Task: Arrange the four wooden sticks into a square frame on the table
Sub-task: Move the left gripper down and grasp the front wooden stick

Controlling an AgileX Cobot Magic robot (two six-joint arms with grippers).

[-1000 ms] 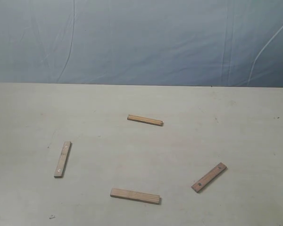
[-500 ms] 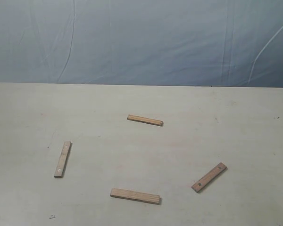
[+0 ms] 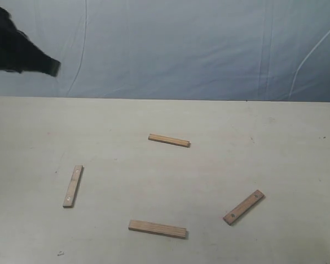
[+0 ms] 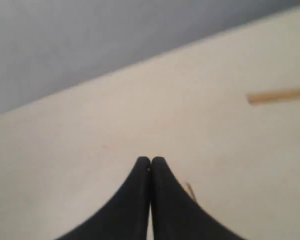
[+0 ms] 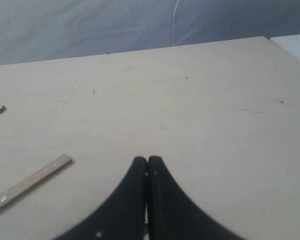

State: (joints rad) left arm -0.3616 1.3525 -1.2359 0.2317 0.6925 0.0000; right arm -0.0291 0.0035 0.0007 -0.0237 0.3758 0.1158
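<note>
Exterior view shows the four wooden sticks (image 3: 148, 226) lying well apart on the table (image 3: 297, 154): far stick (image 3: 169, 141), left stick (image 3: 73, 186), near stick (image 3: 165, 230), right stick (image 3: 243, 207), none touching. Left gripper (image 4: 150, 162) and right gripper (image 5: 147, 160) each hang above the table with jaws pressed together, gripping nothing.

Four sticks (image 3: 169, 140) (image 3: 73, 186) (image 3: 157, 229) (image 3: 244, 207): light-brown wood, matt, faint grain. Bench (image 3: 297, 143): pale beige, matt, smooth, faintly specked. Backdrop (image 3: 181, 49): blue-grey cloth, creased. Left tool (image 4: 150, 161) and right tool (image 5: 148, 160): black, matt.
</note>
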